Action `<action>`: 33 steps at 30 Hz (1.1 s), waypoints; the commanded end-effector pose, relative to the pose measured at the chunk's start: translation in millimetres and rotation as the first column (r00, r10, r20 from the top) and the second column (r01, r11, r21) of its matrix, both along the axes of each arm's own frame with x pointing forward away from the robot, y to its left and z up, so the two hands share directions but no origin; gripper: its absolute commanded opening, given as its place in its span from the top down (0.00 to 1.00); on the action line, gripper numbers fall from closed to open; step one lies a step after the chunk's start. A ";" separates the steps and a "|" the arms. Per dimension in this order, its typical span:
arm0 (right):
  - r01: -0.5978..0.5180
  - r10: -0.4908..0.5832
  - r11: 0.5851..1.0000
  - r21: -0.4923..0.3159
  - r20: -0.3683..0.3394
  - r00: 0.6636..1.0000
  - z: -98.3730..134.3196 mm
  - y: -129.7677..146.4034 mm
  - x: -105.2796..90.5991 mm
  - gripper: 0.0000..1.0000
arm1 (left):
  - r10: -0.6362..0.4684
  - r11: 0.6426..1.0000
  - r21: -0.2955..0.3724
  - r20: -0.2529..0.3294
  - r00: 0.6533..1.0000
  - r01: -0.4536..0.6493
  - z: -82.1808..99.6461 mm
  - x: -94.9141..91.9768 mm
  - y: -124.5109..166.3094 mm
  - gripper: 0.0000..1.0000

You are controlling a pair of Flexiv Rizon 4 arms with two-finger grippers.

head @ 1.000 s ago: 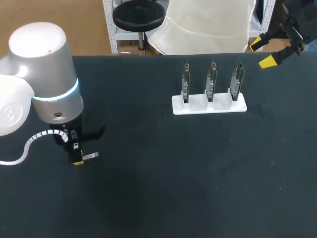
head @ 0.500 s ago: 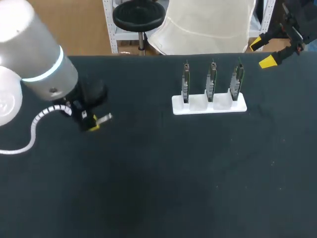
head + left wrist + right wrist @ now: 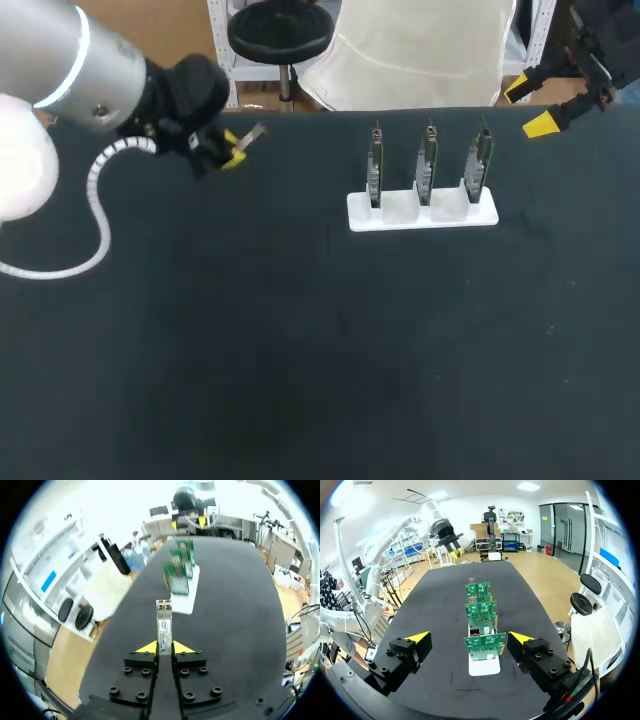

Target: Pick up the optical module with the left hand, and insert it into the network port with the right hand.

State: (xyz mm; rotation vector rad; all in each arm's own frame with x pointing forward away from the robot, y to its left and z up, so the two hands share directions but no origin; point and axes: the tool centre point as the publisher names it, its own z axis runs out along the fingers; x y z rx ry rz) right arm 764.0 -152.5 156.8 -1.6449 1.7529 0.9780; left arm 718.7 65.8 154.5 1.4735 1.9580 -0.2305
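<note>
- Head view puts the left gripper (image 3: 232,152) at about 10 o'clock over the table (image 3: 300,360), close to the far edge. Its fingers are pinched onto the optical module (image 3: 251,132), which juts out toward 2 o'clock.
- Left wrist view shows the pinch covering only the rear end of the module (image 3: 164,622). Most of its length hangs free ahead of the yellow tips, so a nudge at handover could probably swivel it or pull it loose.
- At 2 o'clock the right gripper (image 3: 528,107) hangs beyond the far edge, spread wide and holding nothing.
- Between the two claws, at 1 o'clock, stands the white holder (image 3: 420,214) with three upright circuit boards (image 3: 427,160). A straight path across could clip a board or shove the holder.
- Near that far edge, a dropped module might go off the table.
- Roomiest ground for the handover looks to be the dark cloth from 4 to 8 o'clock, well apart from the holder.
</note>
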 end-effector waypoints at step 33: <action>0.004 -0.004 1.000 0.000 0.005 1.000 -0.1 0.1 -2.3 0.00 | -0.303 0.817 -0.455 0.183 0.935 0.354 72.5 64.8 -235.5 1.00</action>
